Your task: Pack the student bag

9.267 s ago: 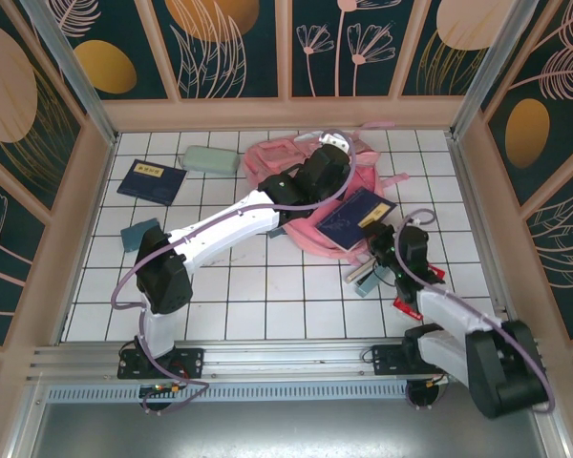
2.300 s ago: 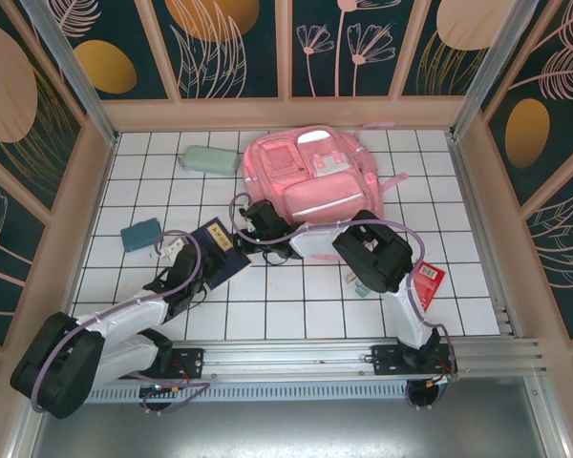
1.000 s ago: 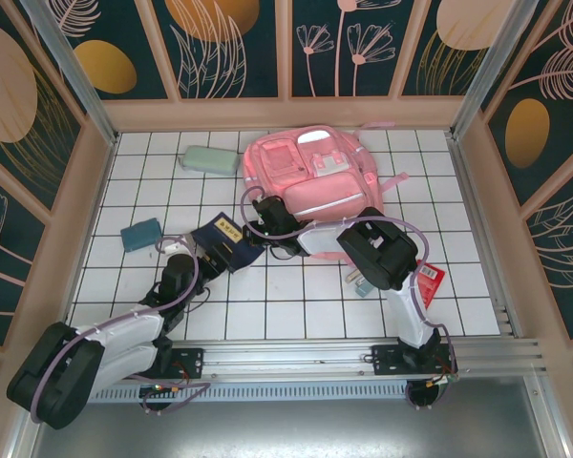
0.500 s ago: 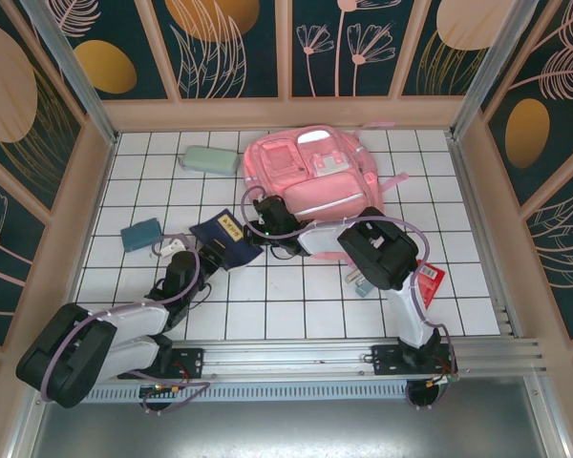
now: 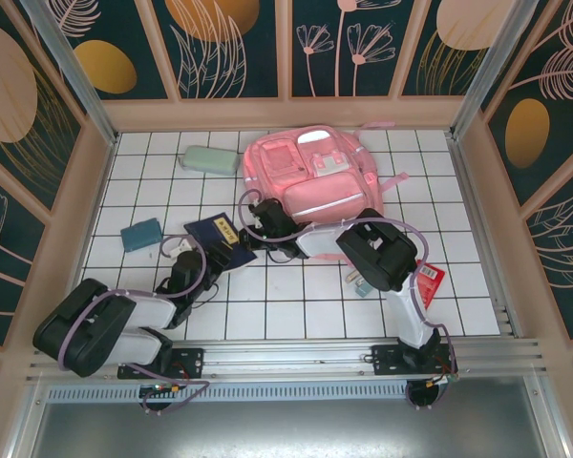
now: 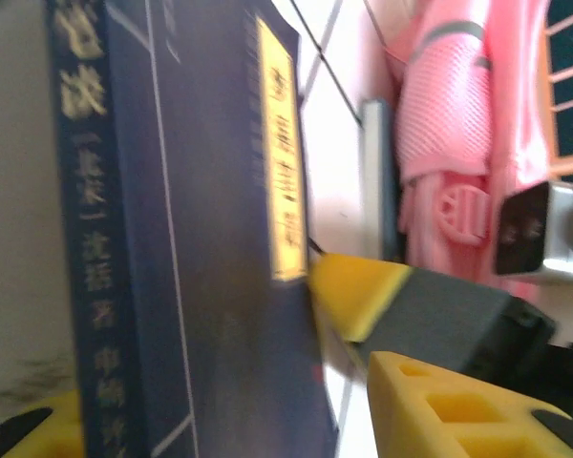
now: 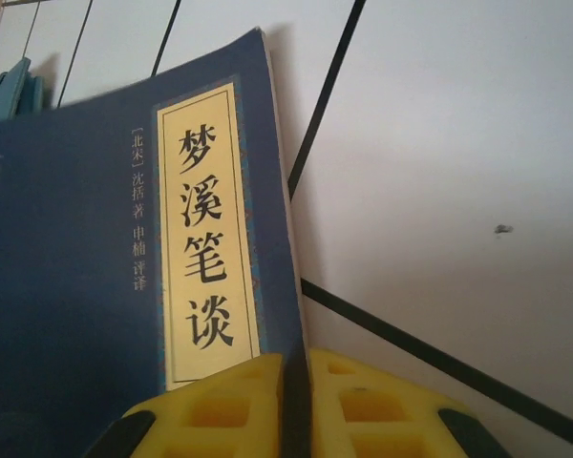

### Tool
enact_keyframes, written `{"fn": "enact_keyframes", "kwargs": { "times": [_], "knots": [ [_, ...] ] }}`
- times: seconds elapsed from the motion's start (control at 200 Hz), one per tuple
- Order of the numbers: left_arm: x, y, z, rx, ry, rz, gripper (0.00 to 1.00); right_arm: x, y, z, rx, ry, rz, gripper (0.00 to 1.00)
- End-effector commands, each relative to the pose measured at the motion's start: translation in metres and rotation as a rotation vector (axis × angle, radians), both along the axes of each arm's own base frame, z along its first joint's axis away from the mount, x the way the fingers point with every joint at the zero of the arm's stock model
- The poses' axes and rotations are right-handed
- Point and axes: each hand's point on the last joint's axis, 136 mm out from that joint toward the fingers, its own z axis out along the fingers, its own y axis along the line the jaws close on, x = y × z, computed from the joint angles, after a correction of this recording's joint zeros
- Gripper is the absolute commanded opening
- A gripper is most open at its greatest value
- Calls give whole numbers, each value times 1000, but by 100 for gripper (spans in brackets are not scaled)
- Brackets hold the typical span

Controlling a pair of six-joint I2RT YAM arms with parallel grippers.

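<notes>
Two grippers are engaged on one dark blue book point(image 5: 213, 239), positioned just in front of the pink student bag point(image 5: 310, 176), which is laid flat at the rear centre of the tiled table point(image 5: 296, 305). The right gripper point(image 7: 296, 367) is pinched shut on the book's edge. The left gripper point(image 6: 220, 410) is set astride the book, half open; firm contact cannot be confirmed. The step is judged to be a two-arm pick-up of the book. Next, a secure hold is required, and an opening into the bag must be presented.
</notes>
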Motion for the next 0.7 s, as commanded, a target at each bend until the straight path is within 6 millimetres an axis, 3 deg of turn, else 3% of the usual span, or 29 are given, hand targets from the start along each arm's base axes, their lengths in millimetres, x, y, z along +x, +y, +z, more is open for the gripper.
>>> {"fn": "enact_keyframes", "kwargs": {
  "times": [0.0,0.165,0.37,0.541,0.696],
  "knots": [
    [12,-24,37,-139,-105,-62,46,-29,16,18,67,48,99,15],
    [13,-20,34,-112,-92,-48,43,-28,13,18,61,45,94,15],
    [11,-6,33,-6,-71,-7,20,-23,5,23,62,34,65,19],
    [7,-2,49,36,-116,-24,0,-18,-8,50,98,-6,31,32],
    [4,-11,76,32,-209,-97,0,-16,-24,84,161,-51,1,48]
  ]
}}
